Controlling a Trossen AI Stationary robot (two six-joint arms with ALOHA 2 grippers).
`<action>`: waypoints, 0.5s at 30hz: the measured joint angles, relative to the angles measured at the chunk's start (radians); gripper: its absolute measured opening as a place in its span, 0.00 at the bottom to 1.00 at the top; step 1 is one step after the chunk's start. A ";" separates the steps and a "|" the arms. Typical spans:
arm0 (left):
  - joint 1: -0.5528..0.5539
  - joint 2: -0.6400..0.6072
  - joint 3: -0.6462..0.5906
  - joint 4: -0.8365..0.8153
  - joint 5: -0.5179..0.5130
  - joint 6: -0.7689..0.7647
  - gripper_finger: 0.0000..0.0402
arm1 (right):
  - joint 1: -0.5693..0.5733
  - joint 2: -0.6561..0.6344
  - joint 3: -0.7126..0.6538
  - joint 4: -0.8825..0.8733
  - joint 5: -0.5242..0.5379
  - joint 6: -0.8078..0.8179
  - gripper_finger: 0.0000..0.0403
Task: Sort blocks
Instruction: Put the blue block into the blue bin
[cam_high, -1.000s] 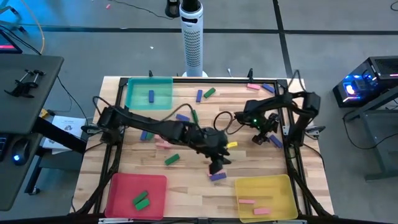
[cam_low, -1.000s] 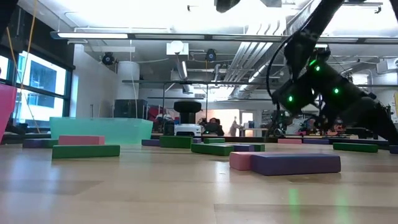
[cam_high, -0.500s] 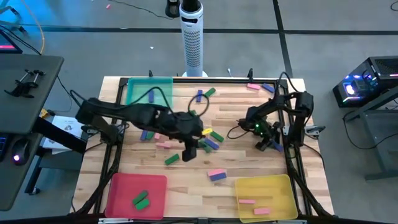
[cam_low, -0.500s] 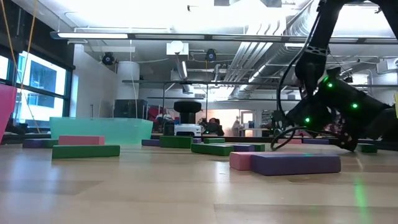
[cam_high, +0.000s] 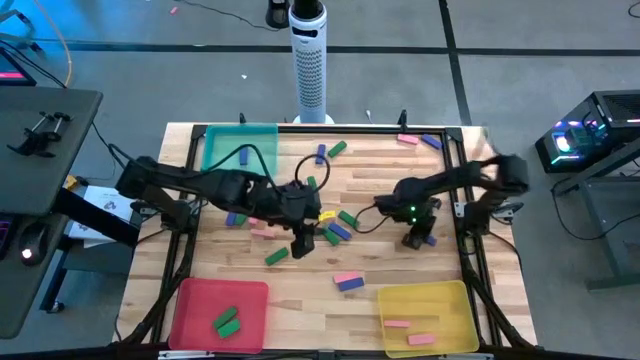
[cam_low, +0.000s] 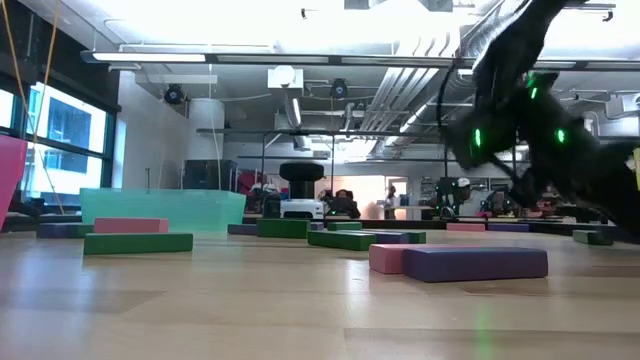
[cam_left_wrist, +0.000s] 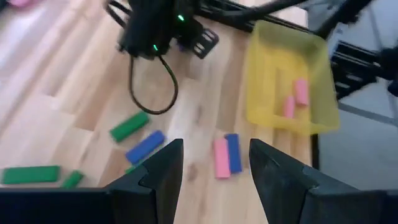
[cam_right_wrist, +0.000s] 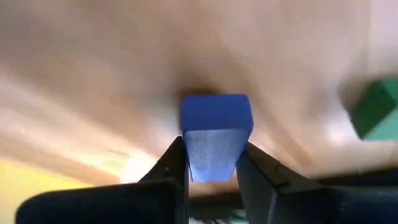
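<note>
Blue, green and pink blocks lie scattered on the wooden table (cam_high: 380, 170). A pink and a blue block (cam_high: 347, 281) lie side by side near the yellow tray (cam_high: 400, 300); they also show in the left wrist view (cam_left_wrist: 222, 155). My left gripper (cam_high: 303, 243) is open and empty above the table's middle, beside a green block (cam_high: 277, 256). My right gripper (cam_high: 415, 240) is at the right of the table, shut on a blue block (cam_right_wrist: 216, 134). The gripper partly hides that block in the high view. My right gripper pinches the blue block by its two long sides (cam_right_wrist: 214, 163) between its two fingers, at one end. The fingers lie along the block, whose free end (cam_right_wrist: 216, 112) points toward the table top. I cannot tell whether that end touches the wood.
A teal tray (cam_high: 262, 160) with one blue block stands at the far left. A red tray (cam_high: 195, 300) with green blocks is at the near left. The yellow tray holds pink blocks. A black frame rims the table. More blocks lie near the far edge (cam_high: 330, 152).
My left gripper has gone from beside the pink and blue pair toward the table's left and a little toward the far edge. The pair has stayed where it was. My right gripper has gone toward the near edge and a little to the left.
</note>
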 joint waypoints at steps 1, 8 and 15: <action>-0.001 -0.007 -0.024 0.015 0.007 -0.006 0.43 | 0.020 -0.051 0.001 0.015 -0.009 0.033 0.16; 0.001 -0.019 -0.186 0.244 0.006 -0.043 0.43 | 0.165 -0.449 0.057 0.254 0.076 0.413 0.16; 0.016 -0.019 -0.312 0.555 0.003 -0.085 0.43 | 0.349 -0.684 0.179 0.623 0.519 0.484 0.16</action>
